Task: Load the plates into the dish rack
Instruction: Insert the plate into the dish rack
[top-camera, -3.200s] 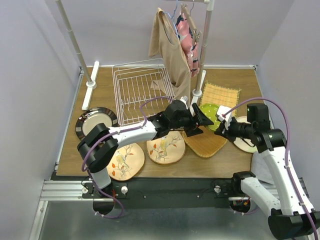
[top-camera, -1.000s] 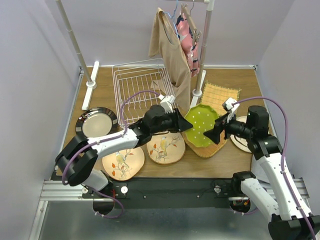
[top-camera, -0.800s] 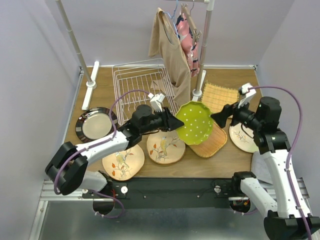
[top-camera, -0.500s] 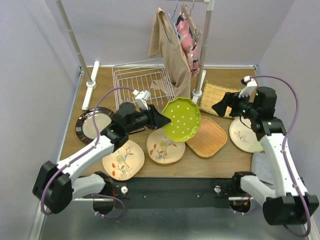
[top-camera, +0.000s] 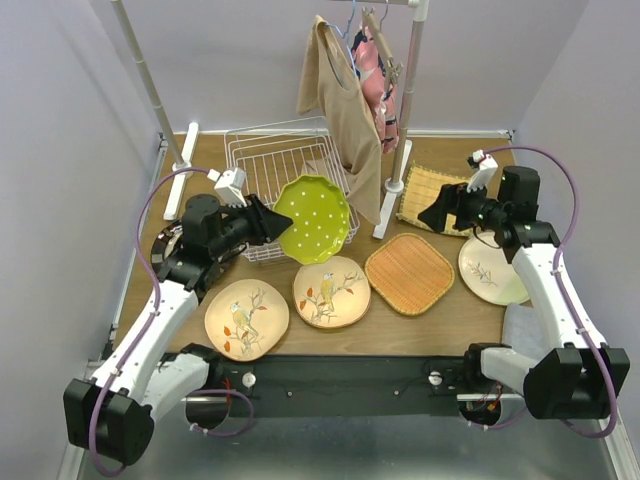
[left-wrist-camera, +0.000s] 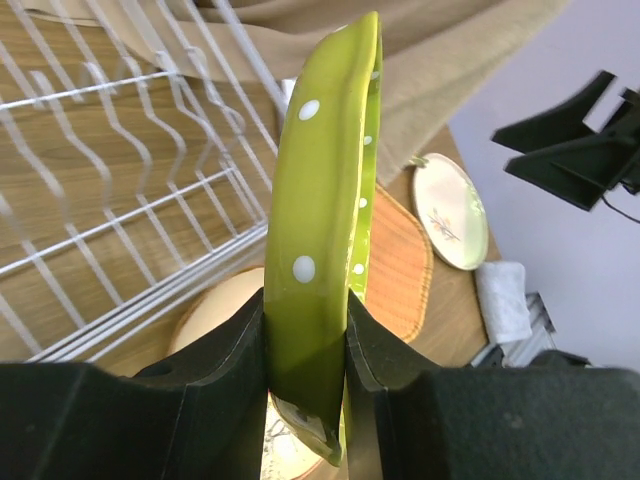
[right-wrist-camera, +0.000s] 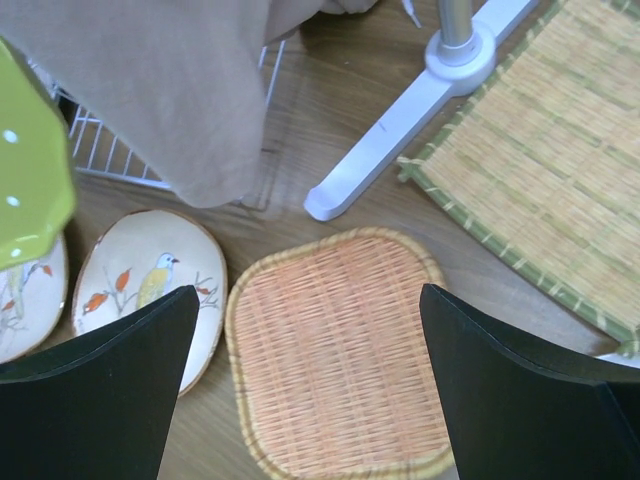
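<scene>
Lime plate (top-camera: 313, 218) moves left off the table's (top-camera: 470, 315) middle and now tilts, nearer flat than upright, over the rack's (top-camera: 262, 165) near-right corner, left gripper (top-camera: 268, 222) clamped on its rim to slot it in edgewise, while the right gripper (top-camera: 432, 213) hangs wide open and empty near the right edge.

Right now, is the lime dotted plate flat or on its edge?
Neither quite: the left gripper holds the lime dotted plate tilted, nearer flat than on edge, by the white wire rack.

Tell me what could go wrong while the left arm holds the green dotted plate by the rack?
The left gripper pinches the lime plate only by its rim, so it might slip or swing. The beige top hangs over the right side of the dish rack; the plate could snag it.
</scene>
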